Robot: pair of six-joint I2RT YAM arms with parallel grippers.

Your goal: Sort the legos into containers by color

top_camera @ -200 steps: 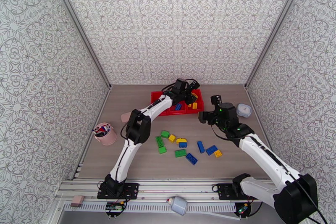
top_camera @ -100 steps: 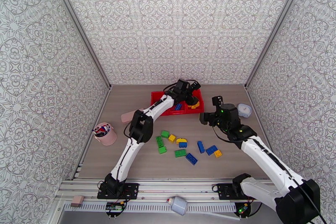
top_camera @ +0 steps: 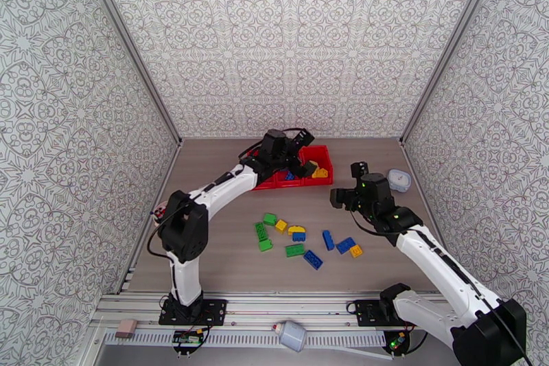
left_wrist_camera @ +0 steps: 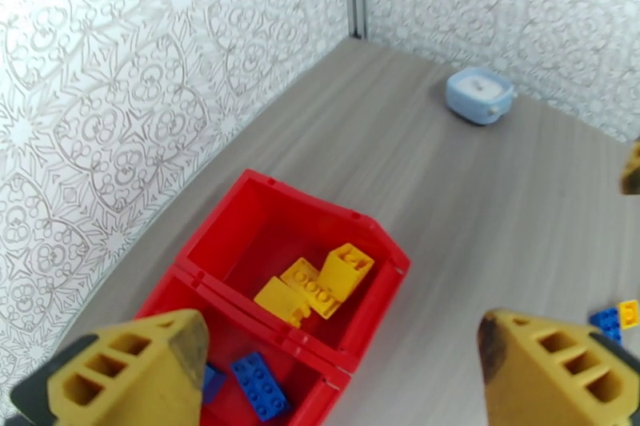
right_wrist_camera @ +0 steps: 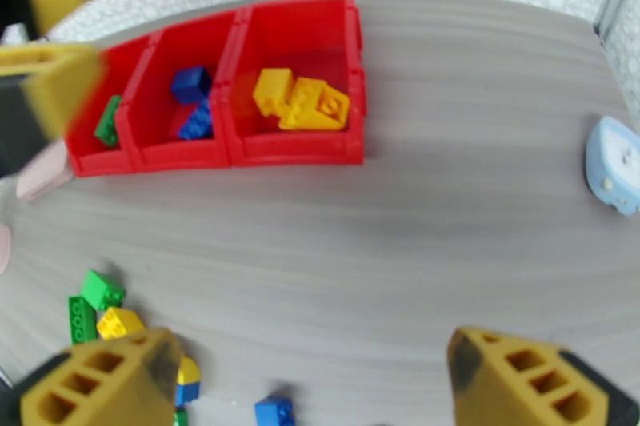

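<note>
Your left tool (left_wrist_camera: pixel 340 344) hangs spread and empty over the containers (top_camera: pixel 325 154), upper centre; the right tool (right_wrist_camera: pixel 312 364), also gaping, hovers nearby. Loose legos (top_camera: pixel 295 249) crowd the surface (top_camera: pixel 219 254) at mid-frame: a careless descent could scatter neighbours, or both tools could clash.

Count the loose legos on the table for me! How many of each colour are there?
Green legos: 4
Blue legos: 4
Yellow legos: 3
Total: 11 loose legos, as far as the top view lets me tell.
</note>
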